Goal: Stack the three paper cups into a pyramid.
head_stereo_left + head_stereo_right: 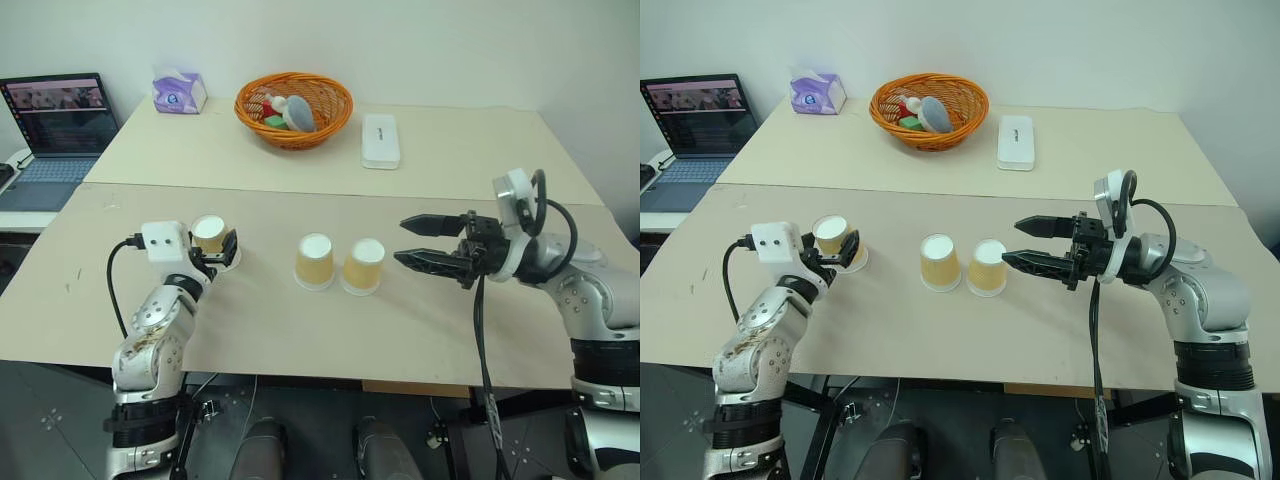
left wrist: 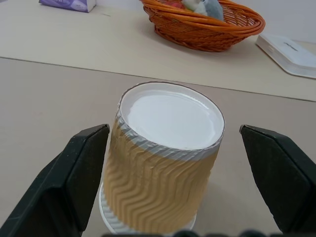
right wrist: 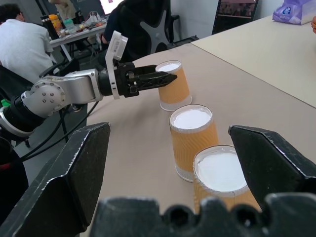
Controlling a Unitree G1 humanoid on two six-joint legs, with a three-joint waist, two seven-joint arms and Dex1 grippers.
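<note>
1. Now left tool (image 1: 217,250) straddles upside-down left cup (image 2: 165,158), fingers spread, not touching.
2. Two other cups (image 1: 314,261) (image 1: 363,266) stand side by side mid-surface (image 1: 300,330).
3. Right tool (image 1: 408,241) spread wide, beside them, empty.

Two beige tables (image 1: 300,330), white wall (image 1: 400,40)

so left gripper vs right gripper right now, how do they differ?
The left gripper has a paper cup between its fingers, with gaps showing on both sides; the right gripper holds nothing, jaws open. The left sits low by the table, pointing away from the robot; the right hangs above it, pointing sideways at the two middle cups. Both have two black fingers.
</note>
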